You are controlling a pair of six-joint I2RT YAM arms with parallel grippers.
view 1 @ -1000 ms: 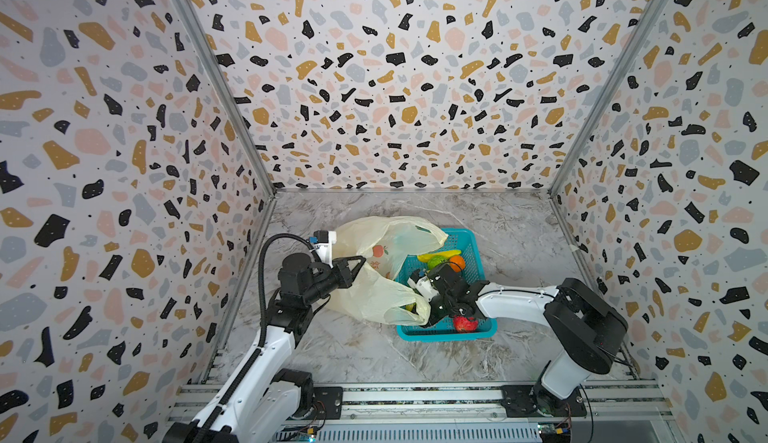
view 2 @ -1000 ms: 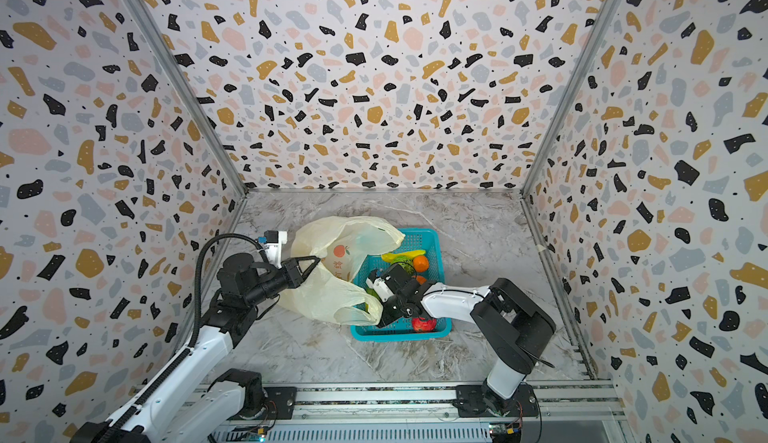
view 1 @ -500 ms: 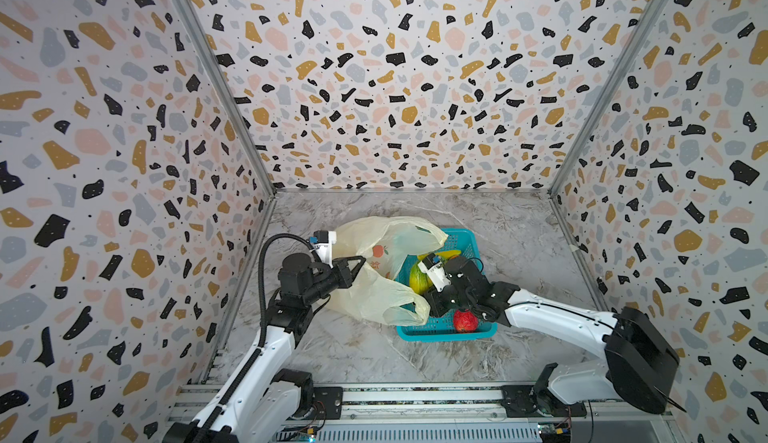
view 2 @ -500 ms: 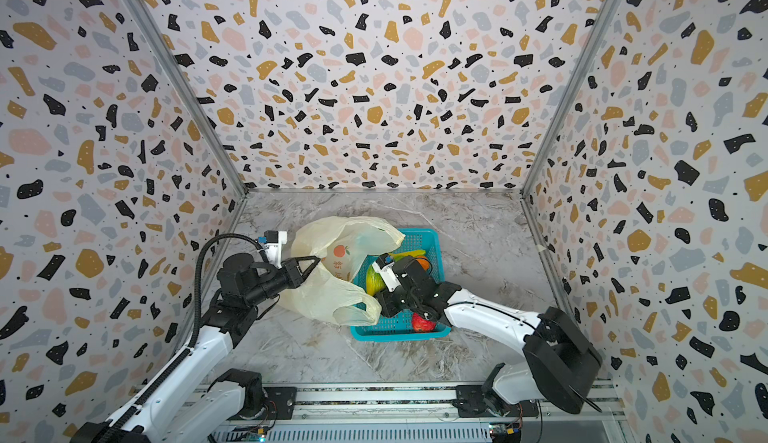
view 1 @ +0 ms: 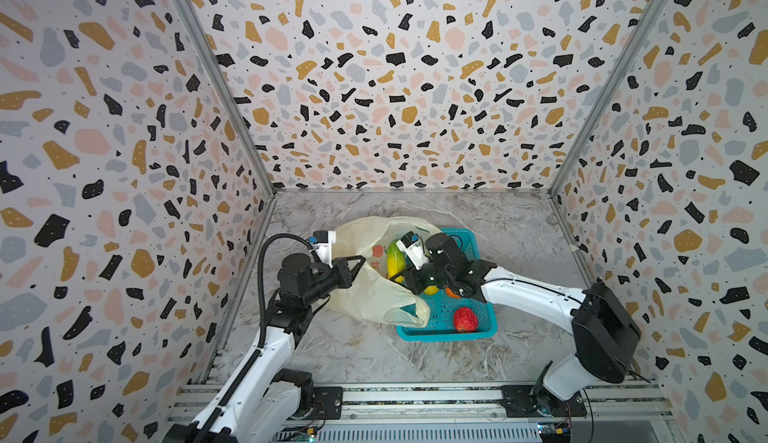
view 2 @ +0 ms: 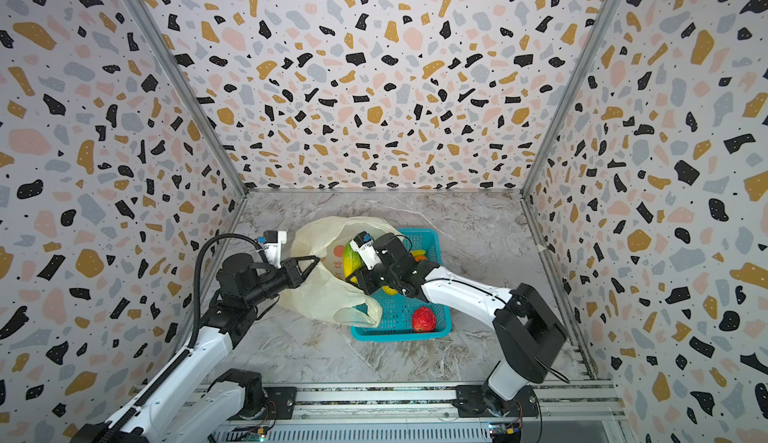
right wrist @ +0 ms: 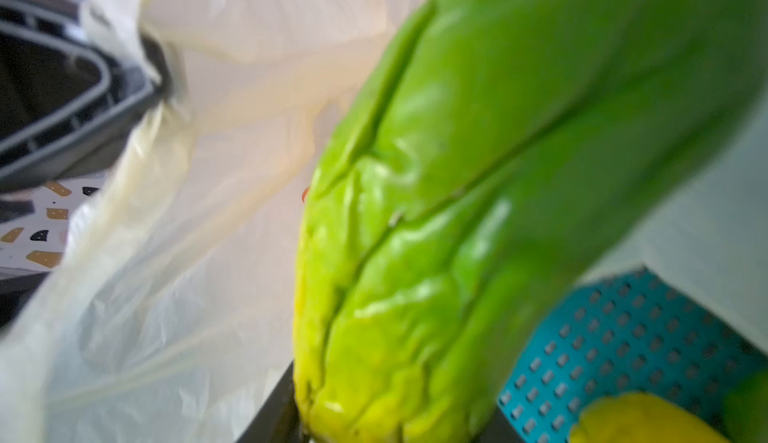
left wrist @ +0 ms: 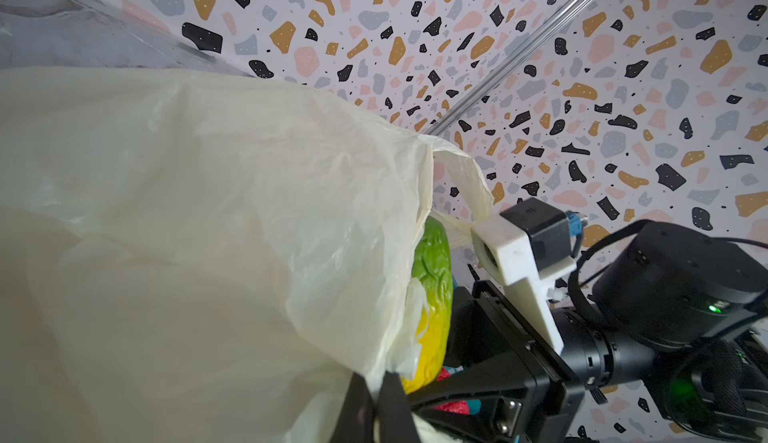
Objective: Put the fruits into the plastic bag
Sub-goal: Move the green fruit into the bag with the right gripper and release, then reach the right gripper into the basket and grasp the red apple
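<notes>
On the surface [view 1: 374, 362], the plastic bag [view 1: 365, 295] lies left of the basket [view 1: 444, 333] and overlaps its near left corner, a bumpy ball [view 1: 465, 319] sits in the basket's near part, and a long fruit [view 1: 395, 259] is at the bag's mouth.

Three terrazzo-print walls [view 1: 395, 79] at 9, 12 and 3 o'clock, joined by aluminium corner posts [view 1: 221, 83]. Grey marble-pattern tabletop [view 1: 498, 220]. Slotted metal rail [view 1: 415, 399] at 6 o'clock. Light even, diffuse.

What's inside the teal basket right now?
A red ball, a yellow fruit and an orange show in the basket. The right arm and bag cover the rest.
</notes>
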